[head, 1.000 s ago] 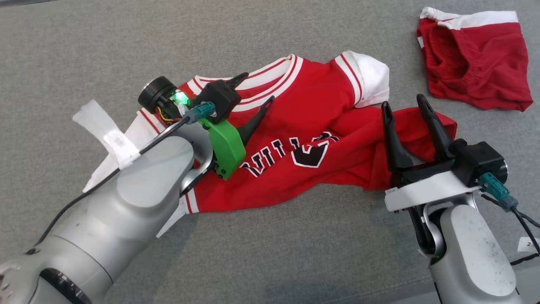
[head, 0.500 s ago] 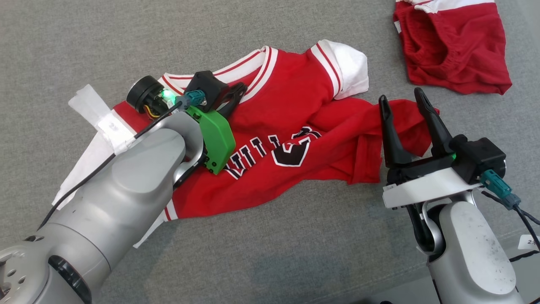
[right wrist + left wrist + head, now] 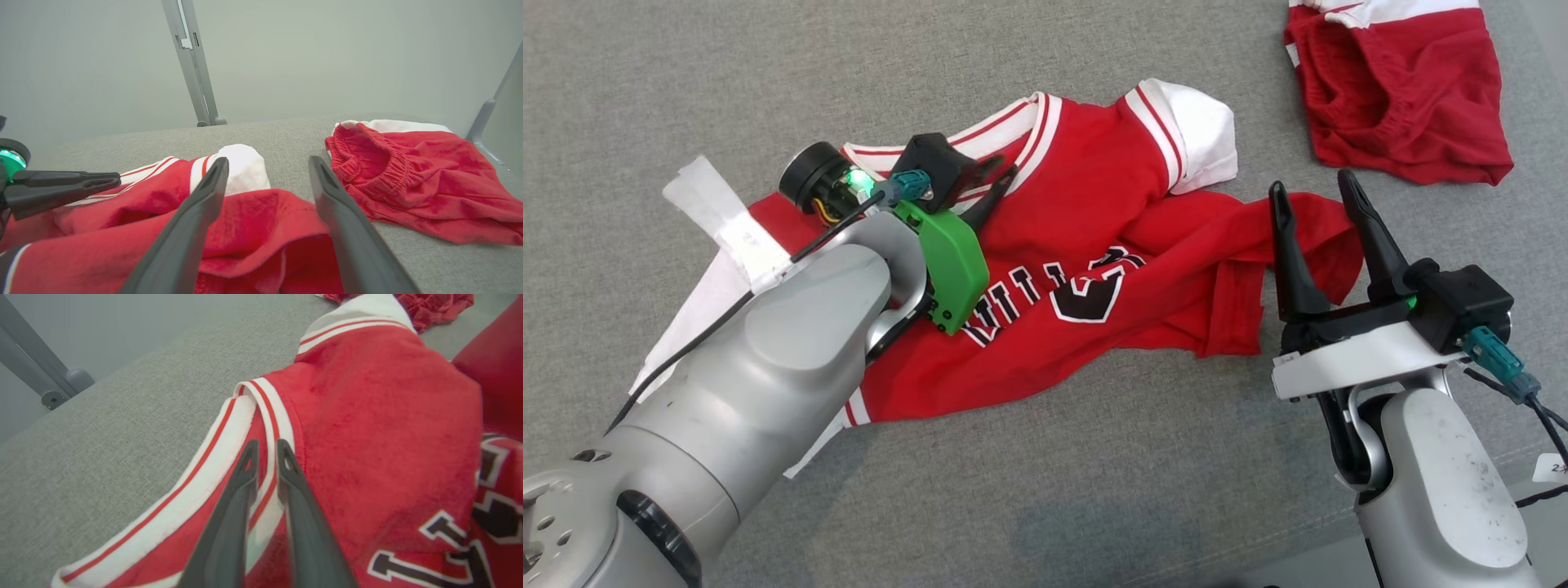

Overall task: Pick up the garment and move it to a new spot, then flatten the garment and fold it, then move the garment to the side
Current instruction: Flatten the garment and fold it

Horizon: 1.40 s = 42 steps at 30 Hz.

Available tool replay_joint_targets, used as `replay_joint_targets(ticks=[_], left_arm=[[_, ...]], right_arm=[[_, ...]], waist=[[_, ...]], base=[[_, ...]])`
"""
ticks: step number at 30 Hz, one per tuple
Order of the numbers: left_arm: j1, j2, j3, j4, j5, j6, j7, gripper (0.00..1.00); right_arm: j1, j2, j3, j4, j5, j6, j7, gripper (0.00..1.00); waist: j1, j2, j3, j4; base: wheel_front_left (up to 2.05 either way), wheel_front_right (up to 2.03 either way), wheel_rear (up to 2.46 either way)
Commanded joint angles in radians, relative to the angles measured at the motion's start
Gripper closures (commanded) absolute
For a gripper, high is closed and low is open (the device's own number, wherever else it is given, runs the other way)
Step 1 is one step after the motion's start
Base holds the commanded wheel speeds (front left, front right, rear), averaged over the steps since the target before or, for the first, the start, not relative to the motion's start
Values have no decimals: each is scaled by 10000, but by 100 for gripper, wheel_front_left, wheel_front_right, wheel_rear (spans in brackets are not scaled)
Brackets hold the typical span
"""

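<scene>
Mid worktop [image 3: 768, 82], crumpled: red jersey [image 3: 1094, 237], collar toward far side, hem bunched toward right. Open grey room far-left, far-centre & along near side; near edge showing at btm right by right arm. White sleeves w/ red stripes, striped white collar, black lettering outlined white, partly folded under. Over collar trim, not gripping it: left tool [image 3: 267, 447], fingers nearly together. Gaping wide over hem corner, contact unclear: right tool [image 3: 1311, 184]. Far right, apart from jersey: red shorts [image 3: 1401, 98], white trim.
</scene>
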Motion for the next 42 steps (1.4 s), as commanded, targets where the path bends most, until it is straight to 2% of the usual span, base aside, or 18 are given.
replay_joint_targets(ticks=[1, 14, 15, 16, 18, 21, 24, 28, 30, 33, 34, 37, 40, 41, 42], left_arm=[[-194, 1, -6, -77, -210, 21, 67, 0], [-170, -27, -5, -362, -860, 19, 2136, 0], [-117, -25, -5, -382, -943, 19, 2271, 12], [-78, -21, -6, -430, -971, 19, 2353, 52], [2, 7, -10, -560, -1043, 19, 2489, 100], [-103, 182, -4, -683, -1098, 19, 2104, 100], [-471, 319, 227, -208, -1150, 21, 1027, 100], [-758, 299, 818, 967, -1214, 406, -251, 100], [-1016, 458, 1134, 1496, -1280, 645, -509, 100], [-1345, 826, 1663, 2212, -1326, 1243, -740, 100], [-1345, 826, 1663, 2212, -1326, 1243, -740, 100], [-1712, 1344, 2123, 2656, -1177, 1882, -805, 100], [-1851, 1937, 2596, 2783, -1047, 2194, -796, 100], [-1771, 2072, 2684, 2815, -1012, 2234, -797, 88], [-1644, 2185, 2770, 2846, -961, 2258, -799, 33]], right_arm=[[-10, -24, -15, 44, 51, -5, -25, 0], [-96, -23, 184, 196, 242, -5, -25, 0], [-83, -22, 177, 189, 238, -5, -25, 0], [-67, -22, 167, 188, 249, -5, -25, 0], [-49, -23, 130, 200, 268, -5, -25, 0], [-53, -22, 61, 218, 288, -5, -25, 0], [-113, -23, 30, 208, 310, -5, -25, 0], [-150, -23, 42, 198, 266, -5, -25, 0], [-164, -23, 70, 192, 247, -5, -25, 0], [-208, -23, 157, 182, 274, -5, -25, 0], [-208, -23, 157, 182, 274, -5, -25, 0], [-262, -26, 239, 177, 332, -5, -25, 0], [-262, -26, 265, 165, 346, -5, -25, 0], [-252, -23, 260, 177, 359, -5, -25, 0], [-231, -23, 242, 196, 367, -5, -25, 0]], waist=[[0, 12, -42, 16], [0, 12, 107, -366], [0, 12, 125, -385], [0, 12, 135, -397], [0, 12, 150, -391], [0, 12, 147, -317], [0, 12, 134, -191], [0, 12, 150, -46], [0, 12, 190, -9], [0, 12, 293, -36], [0, 12, 293, -36], [0, 12, 399, -137], [0, 12, 471, -217], [0, 12, 471, -241], [0, 12, 459, -252]], base=[[0, 0, 0], [0, 0, 0], [0, 0, 0], [0, 0, 0], [0, 0, 0], [0, 0, 0], [0, 0, 0], [0, 0, 0], [0, 0, 0], [0, 0, 0], [0, 0, 0], [0, 0, 0], [0, 0, 0], [0, 0, 0], [0, 0, 0]])
